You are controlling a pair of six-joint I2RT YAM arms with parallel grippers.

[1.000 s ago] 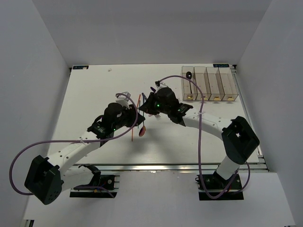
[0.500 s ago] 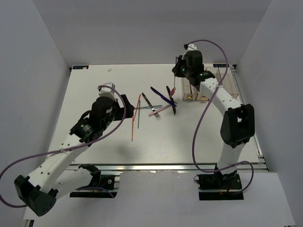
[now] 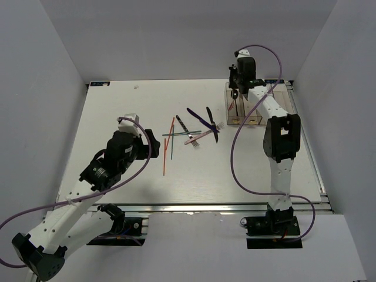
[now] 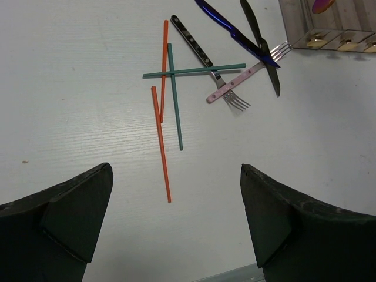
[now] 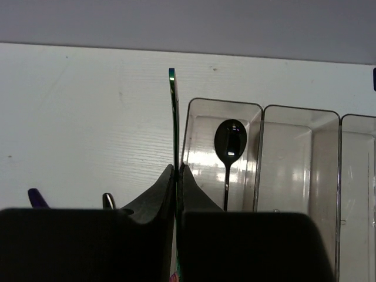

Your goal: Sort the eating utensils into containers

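The right end effector [image 5: 177, 170] pinches a slim utensil [image 5: 173, 106] edge-on at the leftmost container [image 5: 223, 101], likely to join the black spoon [image 5: 229, 144] inside. The left end effector [image 4: 176, 170], spread wide, hovers over the counter [image 4: 76, 88] near the orange chopsticks [image 4: 161, 147], seemingly ready to pick.

Table [image 3: 111, 123]: white, flat top with a faint grain.
Back wall [image 3: 188, 35]: plain pale grey, rising from the table's far edge.
Side walls [image 3: 35, 100]: same pale grey, standing along the table's left and right edges.
Rail [image 3: 200, 207]: silver slotted metal strip along the table's near edge.
Bracket [image 3: 98, 83]: small and dark, at the table's far left corner.
Speck [image 3: 136, 87]: tiny mark on the table, near its far edge.
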